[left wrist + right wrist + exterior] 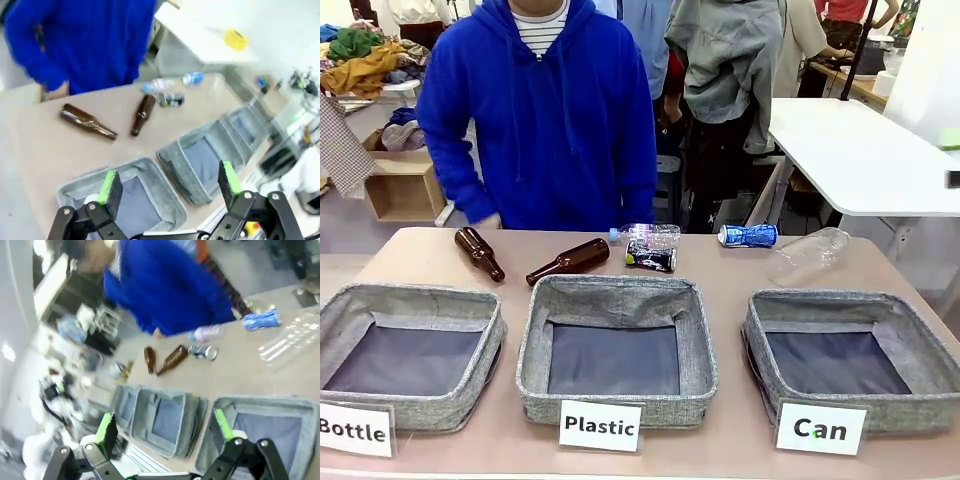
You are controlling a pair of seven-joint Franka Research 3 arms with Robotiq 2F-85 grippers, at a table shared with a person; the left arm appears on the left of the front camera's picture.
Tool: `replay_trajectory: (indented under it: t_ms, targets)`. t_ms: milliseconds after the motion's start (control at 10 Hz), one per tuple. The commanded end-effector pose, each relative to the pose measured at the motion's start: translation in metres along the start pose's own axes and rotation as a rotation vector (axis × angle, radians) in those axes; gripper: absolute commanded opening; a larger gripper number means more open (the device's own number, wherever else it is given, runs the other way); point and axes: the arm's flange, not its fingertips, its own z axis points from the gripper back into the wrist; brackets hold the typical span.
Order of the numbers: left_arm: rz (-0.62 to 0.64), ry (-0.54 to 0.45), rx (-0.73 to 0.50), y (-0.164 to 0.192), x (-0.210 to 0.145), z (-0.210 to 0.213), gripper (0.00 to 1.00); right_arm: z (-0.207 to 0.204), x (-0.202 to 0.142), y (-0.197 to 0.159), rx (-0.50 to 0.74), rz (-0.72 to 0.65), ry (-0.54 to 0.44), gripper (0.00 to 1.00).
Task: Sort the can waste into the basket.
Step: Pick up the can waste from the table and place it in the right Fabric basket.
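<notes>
The basket [820, 302] is coarse grey woven cloth, matt and rough, with a smoother dark liner [835, 362]. The Plastic bin [620, 288] and the Bottle bin [410, 296] share that cloth. The white card [820, 428] looks like matt paper.

The blue and white can [748, 236] is glossy printed metal. The black can [650, 259] shines too, and its skin is dented.

Both brown bottles [480, 253] [570, 261] are glossy glass. The clear bottles [808, 255] [648, 235] are thin transparent plastic.

The counter [720, 290] is smooth, matt and pale beige. The person's blue hooded top [545, 130] is soft matt cloth.

The left gripper [168, 176] and the right gripper [162, 422] are matt black with bright green pads [106, 186].
</notes>
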Motion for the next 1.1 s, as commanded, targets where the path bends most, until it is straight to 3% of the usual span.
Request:
replay_trajectory:
  t_ms: [0, 100, 300, 400, 1000]
  targets:
    - [0.171, -0.173, -0.113, 0.05, -0.079, 0.002, 1.0, 0.014, -0.069, -0.063, 0.019, -0.138, -0.136, 1.0]
    - [0.28, -0.249, -0.151, 0.081, -0.097, 0.008, 1.0, 0.023, -0.073, -0.085, -0.008, -0.231, -0.187, 1.0]
    - [0.395, -0.319, -0.154, 0.091, -0.122, -0.003, 1.0, 0.029, -0.08, -0.1, -0.079, -0.301, -0.238, 1.0]
    - [0.322, -0.239, -0.119, 0.115, -0.072, 0.043, 1.0, 0.066, -0.015, -0.103, -0.028, -0.267, -0.188, 1.0]
    - [0.322, -0.239, -0.119, 0.115, -0.072, 0.043, 1.0, 0.066, -0.015, -0.103, -0.028, -0.267, -0.188, 1.0]
